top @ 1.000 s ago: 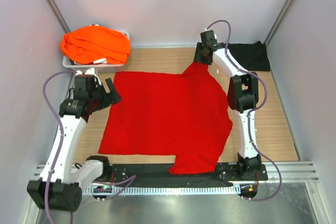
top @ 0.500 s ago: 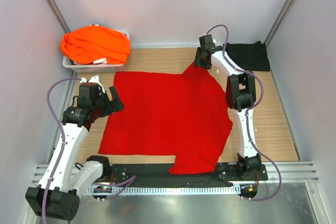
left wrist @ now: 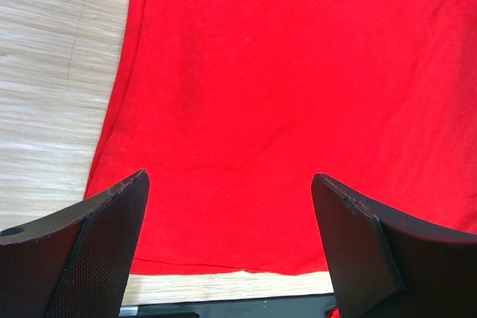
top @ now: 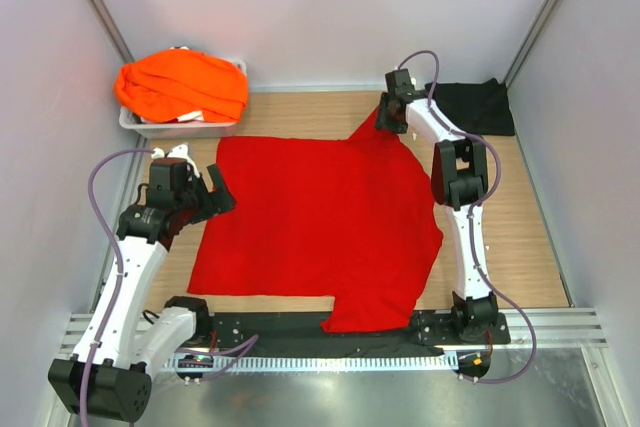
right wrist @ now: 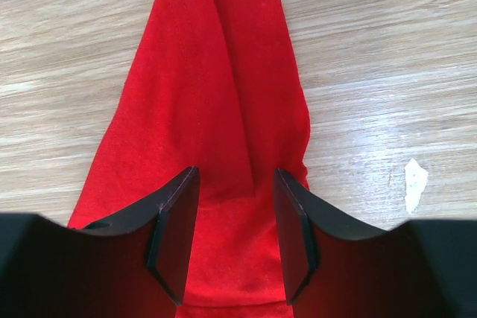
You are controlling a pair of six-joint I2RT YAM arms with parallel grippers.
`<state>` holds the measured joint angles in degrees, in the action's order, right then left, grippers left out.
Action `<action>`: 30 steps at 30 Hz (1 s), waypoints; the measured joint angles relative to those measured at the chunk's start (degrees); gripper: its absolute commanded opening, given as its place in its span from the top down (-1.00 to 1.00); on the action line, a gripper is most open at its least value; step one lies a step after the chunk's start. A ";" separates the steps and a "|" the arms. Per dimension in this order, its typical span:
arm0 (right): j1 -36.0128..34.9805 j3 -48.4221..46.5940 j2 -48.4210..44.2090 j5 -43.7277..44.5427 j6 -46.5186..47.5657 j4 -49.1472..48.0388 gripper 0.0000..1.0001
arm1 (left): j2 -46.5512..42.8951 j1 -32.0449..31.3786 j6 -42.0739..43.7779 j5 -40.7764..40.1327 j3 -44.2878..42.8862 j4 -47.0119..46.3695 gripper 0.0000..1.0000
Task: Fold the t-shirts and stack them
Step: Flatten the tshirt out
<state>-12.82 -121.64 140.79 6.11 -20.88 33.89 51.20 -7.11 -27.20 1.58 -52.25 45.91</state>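
The right gripper (right wrist: 229, 236), jaws half closed, is closing over the bright red cotton t-shirt's (top: 320, 217) far sleeve, probably to spread it flat. The left gripper (left wrist: 229, 240) hovers wide open and empty over the left hem.

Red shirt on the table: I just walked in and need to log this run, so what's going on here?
Two robot arms are working on a red t-shirt spread flat on the wooden table. The right gripper is closing its fingers on the bunched far sleeve. The left gripper hovers open over the shirt's left edge, holding nothing. No fold shows yet. Orange t-shirts sit heaped in a grey tray at the far left, and a black t-shirt lies at the far right.
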 measured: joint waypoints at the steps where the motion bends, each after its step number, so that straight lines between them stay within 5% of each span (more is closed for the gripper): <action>1: 0.00 0.00 0.04 -0.02 0.07 -0.02 0.06 | 0.00 0.00 0.00 0.00 0.00 0.00 -0.81; 13: 0.00 0.37 0.11 -1.60 0.94 -0.46 0.88 | 0.00 0.00 -0.02 0.02 0.00 -0.02 -0.81; 16: 0.00 0.37 0.11 -1.81 0.90 -0.52 0.95 | 0.00 0.00 0.00 0.02 0.00 -0.02 -0.81; 26: -1.55 -5.25 1.01 -3.74 0.42 1.75 0.77 | -0.11 0.00 -0.02 0.04 0.00 -0.04 -0.81; 30: -2.40 -7.26 1.01 -5.03 -0.42 1.66 0.40 | -0.11 0.00 0.00 0.04 0.00 -0.04 -0.81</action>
<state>-15.22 -128.90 141.80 1.08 -21.30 35.55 51.09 -7.11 -27.20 1.63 -52.25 45.87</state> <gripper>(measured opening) 0.192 0.904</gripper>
